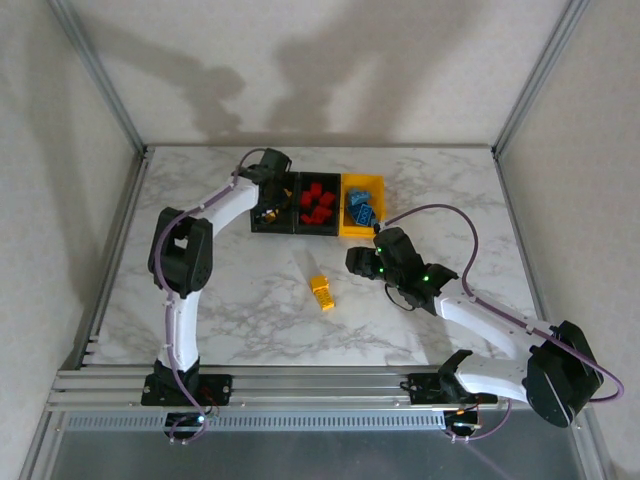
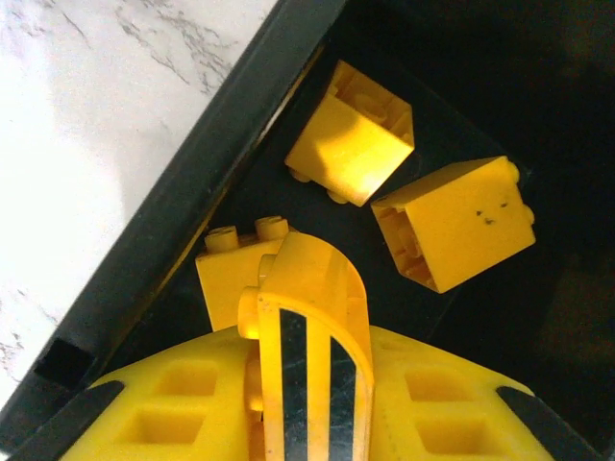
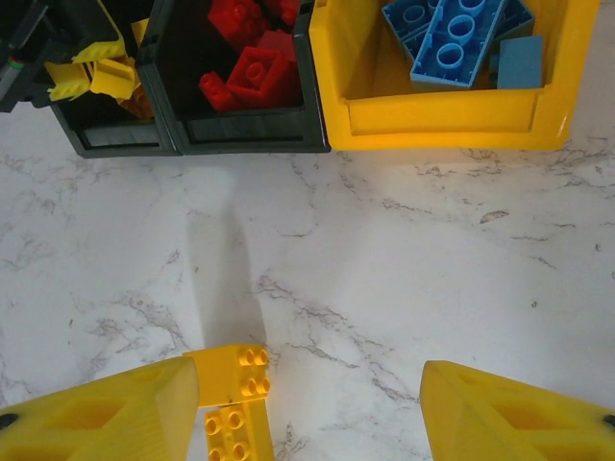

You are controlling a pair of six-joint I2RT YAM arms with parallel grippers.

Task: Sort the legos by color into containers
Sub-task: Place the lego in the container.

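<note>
Three joined containers stand in a row: a left black bin (image 1: 268,230), a middle black bin (image 1: 318,231) with red legos (image 1: 318,203), and a yellow bin (image 1: 358,233) with blue legos (image 1: 360,210). My left gripper (image 2: 307,403) hangs inside the left black bin (image 2: 183,211), shut on a curved yellow lego with black stripes (image 2: 312,317). Three yellow legos (image 2: 351,134) lie below it. On the marble, two yellow legos (image 3: 235,379) lie together just inside the left finger of my open right gripper (image 3: 307,423). They show from above as one yellow piece (image 1: 321,290).
The right wrist view shows the bins' front walls at the top: black (image 3: 115,144), black (image 3: 250,144) and yellow (image 3: 442,120). Bare marble table (image 1: 230,300) spreads around the loose legos. Metal frame posts and curtain walls close in the sides.
</note>
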